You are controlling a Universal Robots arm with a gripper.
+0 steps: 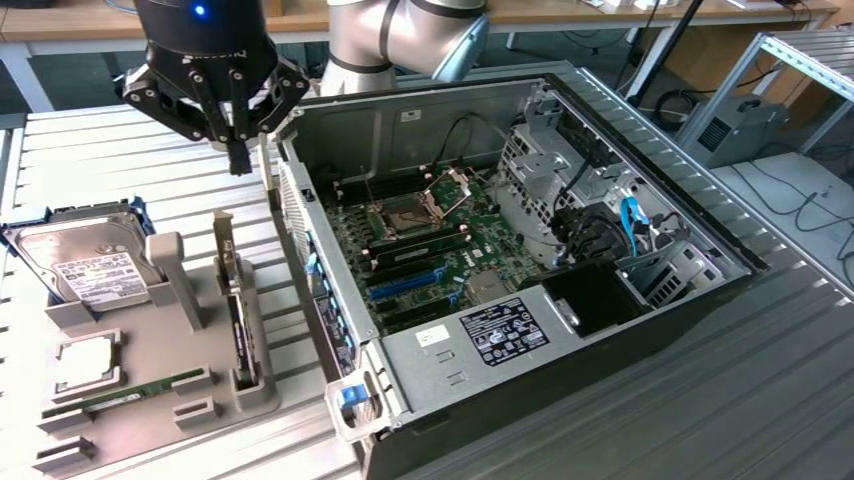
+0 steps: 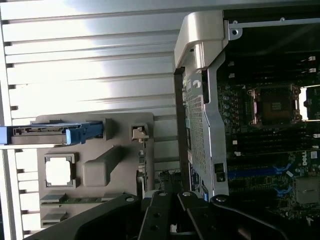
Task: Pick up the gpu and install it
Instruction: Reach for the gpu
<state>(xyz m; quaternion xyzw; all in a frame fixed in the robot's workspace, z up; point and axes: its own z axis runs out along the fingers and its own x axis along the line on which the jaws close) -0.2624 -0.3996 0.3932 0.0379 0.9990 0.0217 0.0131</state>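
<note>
While upright in holder (image 1: 150, 415), one gpu (image 1: 238, 325)

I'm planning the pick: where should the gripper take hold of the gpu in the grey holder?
Probably its upper long edge, near mid-length, coming from straight above. The gpu stands on edge in the grey holder, thin faces upright and lower edge seated, leaving the top edge exposed.

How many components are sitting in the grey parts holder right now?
4: hard drive at the holder's far end, CPU just nearer, memory stick nearer still, gpu standing on edge along the side beside the computer case. None seems hidden.
</note>
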